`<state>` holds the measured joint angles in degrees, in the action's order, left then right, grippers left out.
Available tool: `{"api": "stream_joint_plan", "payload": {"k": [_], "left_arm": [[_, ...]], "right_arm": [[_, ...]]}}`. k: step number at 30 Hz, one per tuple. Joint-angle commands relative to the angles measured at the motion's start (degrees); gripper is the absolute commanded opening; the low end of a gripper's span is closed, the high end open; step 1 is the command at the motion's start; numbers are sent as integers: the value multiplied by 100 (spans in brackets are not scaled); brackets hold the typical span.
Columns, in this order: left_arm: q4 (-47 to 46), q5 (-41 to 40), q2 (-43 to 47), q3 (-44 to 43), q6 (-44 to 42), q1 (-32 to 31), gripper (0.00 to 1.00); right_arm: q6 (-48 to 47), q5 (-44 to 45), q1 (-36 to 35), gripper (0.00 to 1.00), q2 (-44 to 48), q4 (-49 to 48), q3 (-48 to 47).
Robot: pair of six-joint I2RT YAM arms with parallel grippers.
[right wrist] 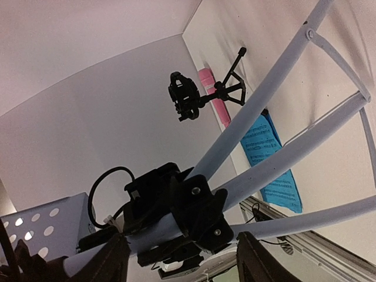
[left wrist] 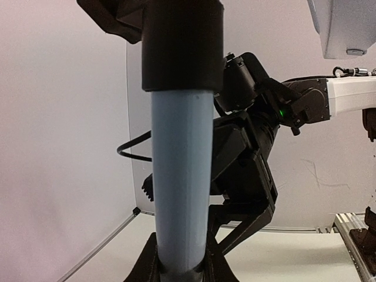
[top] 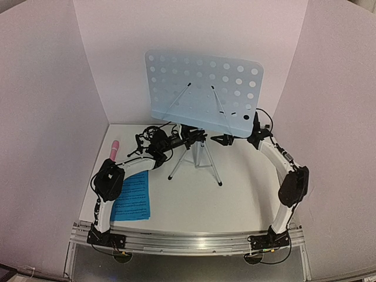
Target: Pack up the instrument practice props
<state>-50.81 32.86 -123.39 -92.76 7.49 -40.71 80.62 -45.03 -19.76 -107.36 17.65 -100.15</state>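
Observation:
The pale perforated music stand (top: 205, 88) stands at the back centre on its silver tripod (top: 197, 161). My left gripper (top: 179, 140) is shut on the stand's pole (left wrist: 179, 176), just under a black collar (left wrist: 182, 47). My right gripper (top: 218, 140) reaches in from the right. Its fingers (right wrist: 111, 264) stand open on either side of the tripod's black hub (right wrist: 202, 214) and do not visibly touch it. The pink microphone (top: 114, 148) lies at the left. The small black mic stand (top: 147, 138) stands beside it. The blue sheet-music pages (top: 132, 197) lie flat at the near left.
White walls close in the table at the left, back and right. A metal rail (top: 188, 238) runs along the near edge and carries both arm bases. The tripod's silver legs (right wrist: 282, 158) spread across the middle.

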Motion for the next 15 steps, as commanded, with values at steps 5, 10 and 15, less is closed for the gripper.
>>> {"api": "stream_joint_plan", "payload": {"k": [5,10,15], "left_arm": [[71,466,234,-205,-274,-24,0],[109,442,191,-259,-228,-22,0],[157,432,210,-258,-226,-20,0]], "right_arm": [[548,-398,-138,49,-321,-103,-400],[515,-363,-195,44,-332,-132,-311],[427,-298,-230,38,-284,-130,-203]]}}
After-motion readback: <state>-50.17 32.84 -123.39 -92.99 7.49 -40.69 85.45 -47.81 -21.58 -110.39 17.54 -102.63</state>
